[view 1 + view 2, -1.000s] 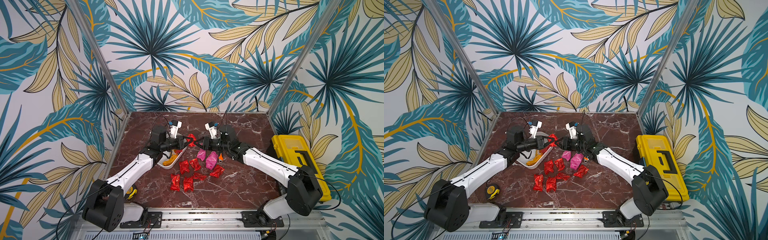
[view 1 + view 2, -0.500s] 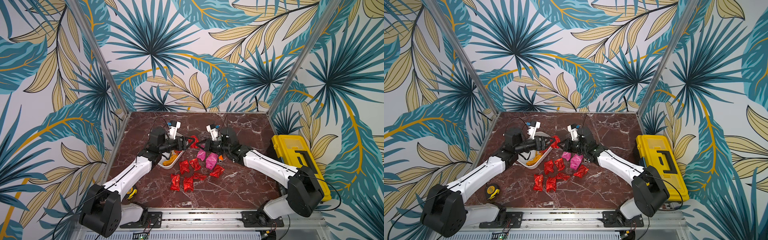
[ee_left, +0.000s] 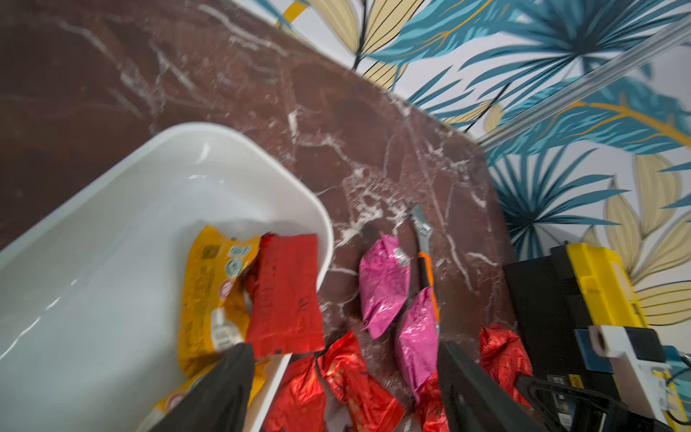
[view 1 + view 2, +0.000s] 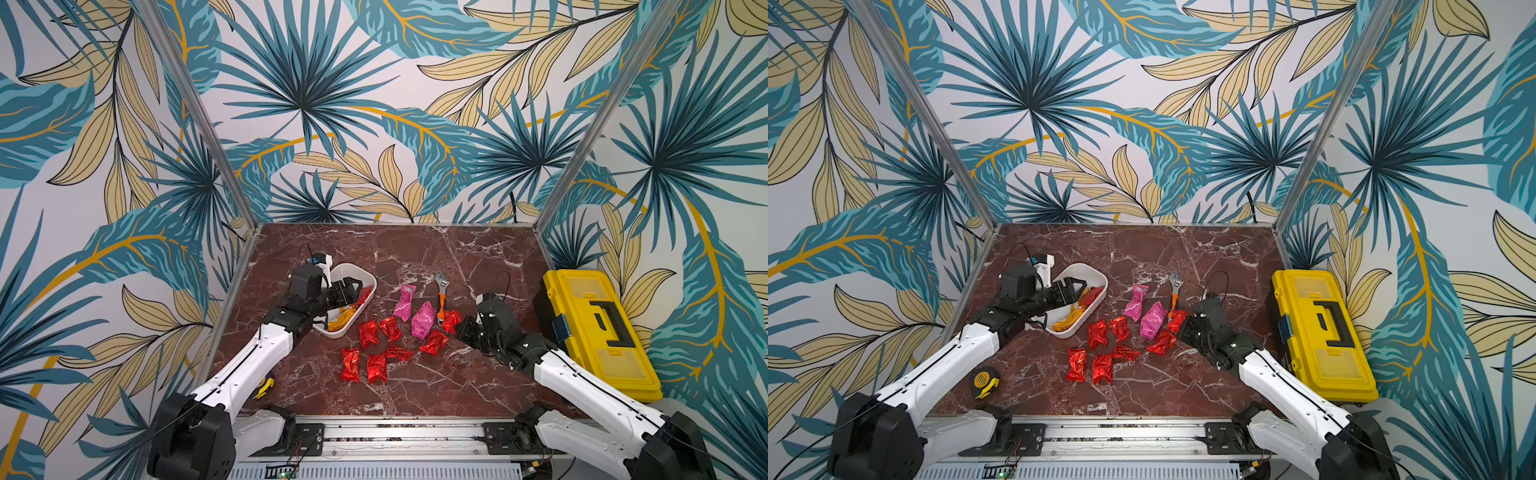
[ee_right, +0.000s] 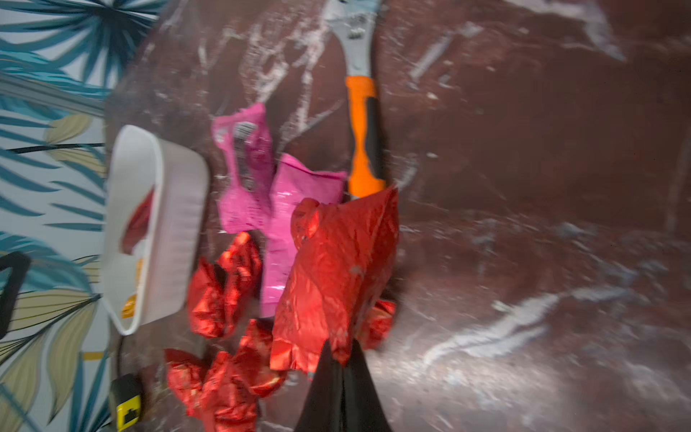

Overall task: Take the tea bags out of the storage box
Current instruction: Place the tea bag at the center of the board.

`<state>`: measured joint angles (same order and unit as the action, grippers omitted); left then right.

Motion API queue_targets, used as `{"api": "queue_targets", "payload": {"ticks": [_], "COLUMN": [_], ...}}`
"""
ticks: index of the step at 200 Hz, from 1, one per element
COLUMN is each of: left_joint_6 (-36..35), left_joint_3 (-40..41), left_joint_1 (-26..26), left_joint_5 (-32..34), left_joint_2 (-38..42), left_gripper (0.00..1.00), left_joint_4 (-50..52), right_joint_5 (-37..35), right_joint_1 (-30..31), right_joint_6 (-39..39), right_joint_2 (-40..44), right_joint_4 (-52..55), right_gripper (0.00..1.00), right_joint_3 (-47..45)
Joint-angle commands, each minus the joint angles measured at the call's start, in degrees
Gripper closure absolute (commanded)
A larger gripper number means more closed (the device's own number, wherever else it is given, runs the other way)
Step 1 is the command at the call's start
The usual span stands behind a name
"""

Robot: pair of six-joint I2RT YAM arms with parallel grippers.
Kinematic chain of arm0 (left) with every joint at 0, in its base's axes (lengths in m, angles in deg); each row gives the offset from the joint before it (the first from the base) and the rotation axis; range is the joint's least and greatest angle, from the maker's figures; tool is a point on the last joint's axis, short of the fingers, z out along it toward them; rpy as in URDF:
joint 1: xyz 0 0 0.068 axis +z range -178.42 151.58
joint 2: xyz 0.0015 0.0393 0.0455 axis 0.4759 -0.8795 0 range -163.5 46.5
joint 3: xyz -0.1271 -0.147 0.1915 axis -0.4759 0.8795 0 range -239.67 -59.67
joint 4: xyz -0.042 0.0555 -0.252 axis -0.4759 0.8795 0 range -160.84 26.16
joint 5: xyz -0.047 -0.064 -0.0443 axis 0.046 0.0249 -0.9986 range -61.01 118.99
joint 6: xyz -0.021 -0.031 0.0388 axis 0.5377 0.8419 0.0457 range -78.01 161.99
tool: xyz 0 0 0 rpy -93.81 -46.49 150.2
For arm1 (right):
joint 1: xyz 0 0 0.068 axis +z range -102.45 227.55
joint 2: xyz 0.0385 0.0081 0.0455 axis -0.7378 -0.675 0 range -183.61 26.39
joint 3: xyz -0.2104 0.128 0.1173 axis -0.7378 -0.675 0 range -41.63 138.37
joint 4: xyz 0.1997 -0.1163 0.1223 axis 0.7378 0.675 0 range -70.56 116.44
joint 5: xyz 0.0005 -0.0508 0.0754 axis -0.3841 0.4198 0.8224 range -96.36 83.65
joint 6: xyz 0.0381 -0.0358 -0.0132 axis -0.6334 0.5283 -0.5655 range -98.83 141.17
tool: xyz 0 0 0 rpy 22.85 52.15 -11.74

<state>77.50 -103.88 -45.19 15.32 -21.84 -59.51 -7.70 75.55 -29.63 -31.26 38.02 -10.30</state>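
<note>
Left side: the left gripper point(image 4: 351, 291) point(image 3: 344, 351) is hovering over the storage box point(image 4: 353, 268) point(image 3: 149, 194), its fingers point(image 3: 224, 389) standing wide apart and gripping nothing.
Right side: the right gripper point(image 4: 459, 326) point(image 5: 336, 351) is pinching a red tea bag point(image 4: 451, 320) point(image 5: 336, 262) by one edge, its fingers pressed together on the foil, beside the orange handle of the wrench point(image 4: 441, 295).
Box: the storage box is sitting upright on the left part of the desk point(image 4: 457, 257).
Inside it: an orange-yellow tea bag point(image 3: 205, 291) and a flat red tea bag point(image 3: 286, 291) are lying side by side, touching, against the wall nearest the pile.
On the desk: two pink tea bags point(image 4: 405, 301) are lying between box and wrench, and crumpled red tea bags point(image 4: 376, 345) are lying scattered just in front of them.
Edges: a yellow toolbox point(image 4: 594, 328) is sitting at the right, and a tape measure point(image 4: 984, 380) is lying by the left arm.
</note>
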Motion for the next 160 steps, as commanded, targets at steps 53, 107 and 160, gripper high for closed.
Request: {"api": "queue_targets", "payload": {"ticks": [53, 107, 160], "left_joint_6": [-2.4, -5.4, -7.9], "left_joint_3": [-4.6, -5.8, -8.8], "left_joint_1": [0.3, 0.2, -2.0], "left_joint_5": [4.7, 5.0, 6.2], "left_joint_2": [-2.8, -5.4, -7.9], "left_gripper": [0.2, 0.2, 0.19], "left_joint_4": [11.6, 14.2, 16.8], "right_joint_5": [-3.9, -2.2, -6.8], "right_joint_1": [-2.8, -4.7, -4.8], "right_joint_6": [2.4, 6.1, 7.4], "right_joint_2": [-5.9, -8.2, -1.5], "right_joint_4": [-2.0, -4.6, 4.0], "right_gripper": [1.0, 0.67, 0.32], "right_joint_3": [-3.0, -2.8, 1.3]}}
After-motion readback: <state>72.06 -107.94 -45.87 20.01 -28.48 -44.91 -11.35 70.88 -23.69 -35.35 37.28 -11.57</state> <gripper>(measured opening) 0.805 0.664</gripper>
